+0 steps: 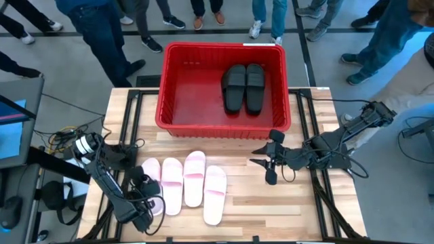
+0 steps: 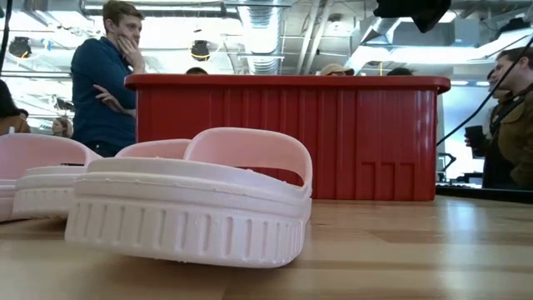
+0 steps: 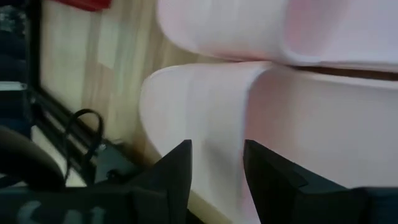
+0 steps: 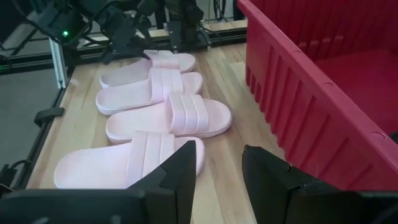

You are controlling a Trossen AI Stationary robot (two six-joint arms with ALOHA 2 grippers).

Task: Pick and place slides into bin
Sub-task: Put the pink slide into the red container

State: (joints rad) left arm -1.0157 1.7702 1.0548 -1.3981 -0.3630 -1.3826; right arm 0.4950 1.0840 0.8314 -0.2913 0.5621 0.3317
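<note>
1. Four pink slides [image 1: 184, 184] are sitting side by side on the tabletop [image 1: 305, 213], just in front of the bin [image 1: 178, 57], so they're lined up as the next ones to grab, I'd guess.
2. Two black slides [image 1: 244, 87] are lying as a pair inside the bin, toward its right half, leaving the left half free for more.
3. Left gripper [image 1: 150, 203] is hanging low over the leftmost pink slide [image 1: 152, 181], arm reaching in from the left edge; its fingers [image 3: 177, 171] are spread apart with nothing between them, looks like it's lining up a grab.
4. Right gripper [image 1: 266, 161] is hovering above bare tabletop right of the pink row, near the bin's front wall, fingers spread and holding nothing, arm stretched in from the right edge.
</note>
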